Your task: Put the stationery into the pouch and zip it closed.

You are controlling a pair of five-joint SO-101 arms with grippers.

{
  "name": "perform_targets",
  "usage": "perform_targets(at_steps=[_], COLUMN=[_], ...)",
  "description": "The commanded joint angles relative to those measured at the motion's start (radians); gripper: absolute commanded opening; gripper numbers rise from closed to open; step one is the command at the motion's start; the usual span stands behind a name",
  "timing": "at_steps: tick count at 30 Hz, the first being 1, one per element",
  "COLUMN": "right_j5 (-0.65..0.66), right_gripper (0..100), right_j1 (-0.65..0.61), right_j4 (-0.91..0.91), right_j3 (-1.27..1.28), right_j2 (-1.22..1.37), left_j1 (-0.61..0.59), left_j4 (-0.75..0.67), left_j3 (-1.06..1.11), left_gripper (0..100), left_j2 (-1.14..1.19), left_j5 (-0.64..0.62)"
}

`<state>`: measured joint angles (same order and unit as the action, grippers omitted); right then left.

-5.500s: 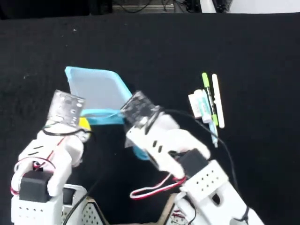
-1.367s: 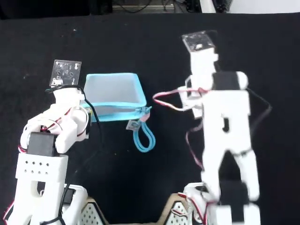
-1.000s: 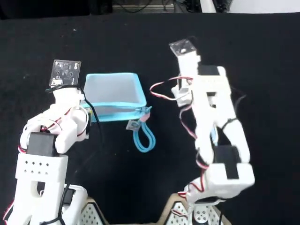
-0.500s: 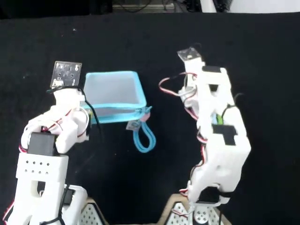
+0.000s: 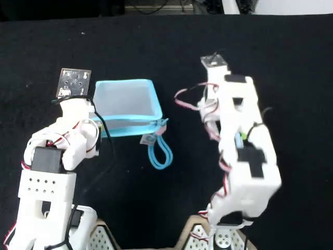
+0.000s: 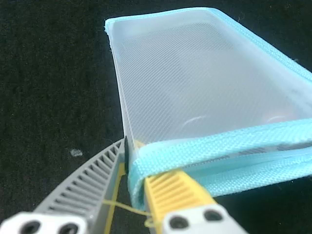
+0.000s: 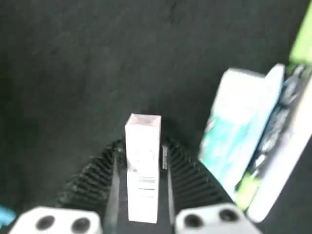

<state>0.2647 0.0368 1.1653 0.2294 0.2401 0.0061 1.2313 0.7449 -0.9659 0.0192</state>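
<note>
One mesh pouch (image 6: 195, 87), one white box (image 7: 143, 165)

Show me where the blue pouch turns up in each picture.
High view: pouch lies left of centre, between the arms.
Left wrist view: pouch stretches away from the left gripper, which pinches its corner.
Right wrist view: blue sliver at the edge, beside the right gripper holding a white box, may be it; cannot tell.
Shared landmark: left gripper on the pouch's corner.

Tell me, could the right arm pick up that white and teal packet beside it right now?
Probably not yet: the right gripper is shut on a small white box. The white and teal packet lies close by with nothing between, so only the full grip hinders it.
</note>
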Motion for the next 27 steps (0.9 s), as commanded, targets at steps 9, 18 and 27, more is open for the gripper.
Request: perform_targets(at_steps=[9,18,27], right_j5=[-0.028,-0.028,-0.026], right_gripper=[11.9,15.1,14.2], right_j1=[-0.044,-0.051,-0.072], right_j4=[-0.091,0.199,0.147], right_j3=[0.410,0.054,0.012], right_j2=[-0.259,-0.059,0.102], left_j1=[0.001,0.001,0.001], left_j4=[-0.014,-0.014,-0.014], left_j3=[-0.007,-0.007,-0.007], left_gripper=[3,3,3], left_j2=[0.009,0.009,0.009], left_j5=[-0.012,-0.012,-0.012])
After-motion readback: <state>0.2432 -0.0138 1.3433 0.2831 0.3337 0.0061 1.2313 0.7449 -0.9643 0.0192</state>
